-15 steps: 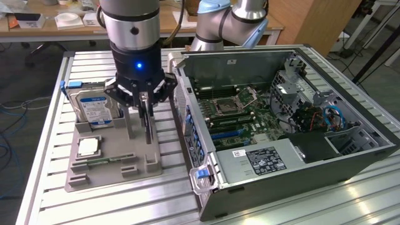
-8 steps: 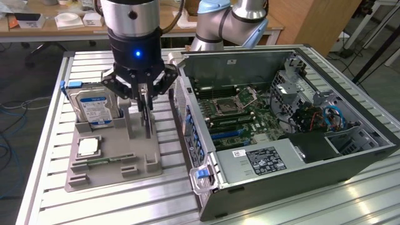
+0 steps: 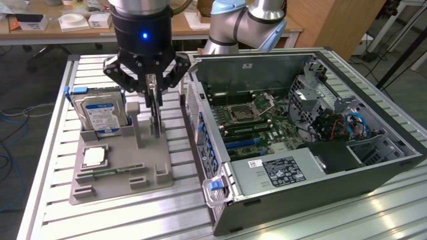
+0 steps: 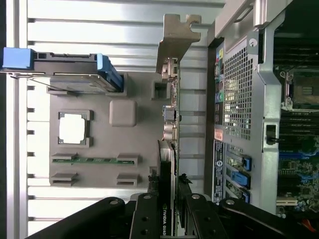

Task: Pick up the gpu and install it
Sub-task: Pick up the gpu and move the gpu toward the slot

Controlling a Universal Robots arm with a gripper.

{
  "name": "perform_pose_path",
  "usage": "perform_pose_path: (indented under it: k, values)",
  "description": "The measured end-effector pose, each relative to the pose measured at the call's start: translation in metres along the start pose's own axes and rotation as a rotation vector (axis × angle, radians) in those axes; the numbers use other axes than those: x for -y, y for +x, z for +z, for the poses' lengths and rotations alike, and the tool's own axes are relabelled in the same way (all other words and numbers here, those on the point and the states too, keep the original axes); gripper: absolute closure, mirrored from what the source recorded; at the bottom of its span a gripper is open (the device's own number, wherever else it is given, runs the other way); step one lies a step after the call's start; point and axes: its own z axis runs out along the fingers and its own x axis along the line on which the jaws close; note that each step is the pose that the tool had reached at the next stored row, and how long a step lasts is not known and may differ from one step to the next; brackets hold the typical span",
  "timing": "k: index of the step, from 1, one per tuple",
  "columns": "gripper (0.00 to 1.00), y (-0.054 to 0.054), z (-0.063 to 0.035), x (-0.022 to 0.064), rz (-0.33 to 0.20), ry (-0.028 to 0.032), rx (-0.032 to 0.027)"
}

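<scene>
Tool (image 3: pixel 155 92) snug on upright gpu (image 3: pixel 157 125), narrow grip, at grey holder (image 3: pixel 113 180) beside computer case (image 3: pixel 300 200).

A slatted metal tabletop (image 3: pixel 50 130) (image 4: pixel 99 25) carries a grey holder (image 3: pixel 120 184) (image 4: pixel 102 144) and, at the exterior view's right, an open computer case (image 3: pixel 320 197) (image 4: pixel 239 89). A hard drive (image 3: pixel 100 112) (image 4: pixel 60 69) with a blue-white label stands on edge in the holder. A square silver processor (image 3: pixel 95 156) (image 4: pixel 73 128) lies flat in a recess near it, and a RAM stick (image 3: pixel 113 171) (image 4: pixel 94 160) lies in a slot just beside the processor. Inside the case are a motherboard (image 3: pixel 267 129) with an open socket (image 3: pixel 241 112), a labelled power supply (image 3: pixel 280 172) and blue cables (image 3: pixel 357 125).
</scene>
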Motion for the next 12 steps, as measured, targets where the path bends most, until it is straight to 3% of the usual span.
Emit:
perform_pose_path:
  k: [8,12]
  values:
    - [0.74,-0.001,-0.0307,-0.0014,0.0,-0.0001,0.0]
    - [0.74,-0.001,-0.0329,-0.0015,0.0,-0.0002,0.0001]
